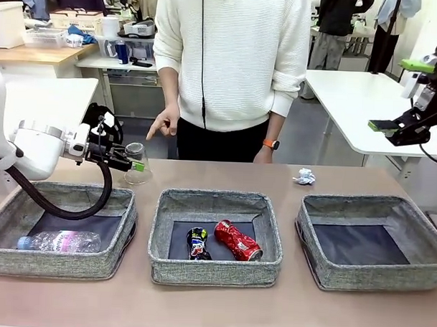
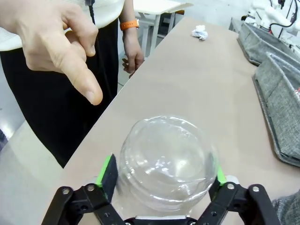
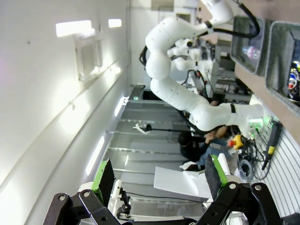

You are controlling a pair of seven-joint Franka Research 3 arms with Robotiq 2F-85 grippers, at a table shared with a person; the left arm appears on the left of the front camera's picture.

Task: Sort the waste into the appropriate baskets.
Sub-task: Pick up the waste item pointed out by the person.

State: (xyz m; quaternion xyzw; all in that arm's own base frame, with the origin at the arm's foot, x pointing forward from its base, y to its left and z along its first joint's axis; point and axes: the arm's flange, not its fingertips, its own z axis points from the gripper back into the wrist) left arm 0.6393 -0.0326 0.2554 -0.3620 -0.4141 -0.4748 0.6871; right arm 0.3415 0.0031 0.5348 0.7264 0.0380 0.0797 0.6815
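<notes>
the left claw (image 2: 164, 174), jaws apart astride the cup (image 2: 166, 154) on the surface (image 2: 197, 84), may crush the thin plastic or squirt it sideways, and the person's hand (image 2: 56, 42) hangs close.

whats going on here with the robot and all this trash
The left gripper straddles the clear plastic cup on the table beyond the left basket; whether it grips yet is unclear. A person's hand points down beside it. The bottle lies in the left basket, a red can and a dark can in the middle basket, the paper ball on the table. The right gripper hangs open, off to the side.
</notes>
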